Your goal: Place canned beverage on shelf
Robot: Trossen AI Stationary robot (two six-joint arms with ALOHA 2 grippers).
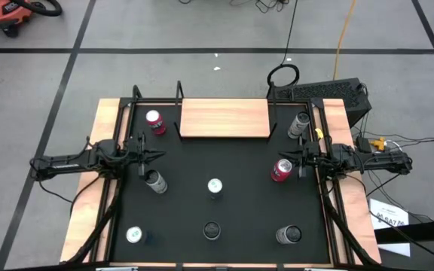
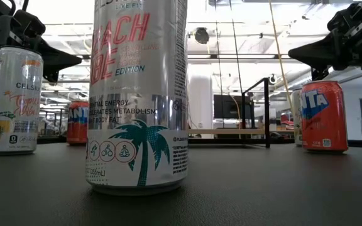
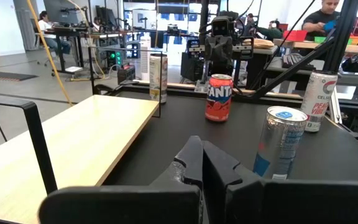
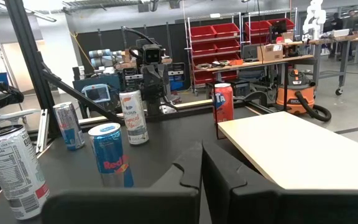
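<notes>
The shelf (image 1: pixel 224 119), a light wooden board with thin black end posts, stands at the table's far middle. Several beverage cans stand upright on their bases on the black table: a red one (image 1: pixel 155 122) left of the shelf, a silver one (image 1: pixel 300 124) right of it, a red Fanta can (image 1: pixel 281 170), a silver can (image 1: pixel 155 181), a white-topped one (image 1: pixel 215 187) in the middle and others along the near edge. My left gripper (image 1: pixel 159 156) hangs shut above the table's left side, pointing level. My right gripper (image 1: pixel 283 156) hangs shut at the right, just above the Fanta can (image 3: pixel 219 98).
Three more cans (image 1: pixel 134 235) (image 1: pixel 212 230) (image 1: pixel 288 235) stand along the near edge; the middle one (image 2: pixel 137 94) fills the low view. The shelf top (image 3: pixel 73 137) is bare. Wooden strips (image 1: pixel 89 188) border the table. Desks, racks and people show in the room beyond.
</notes>
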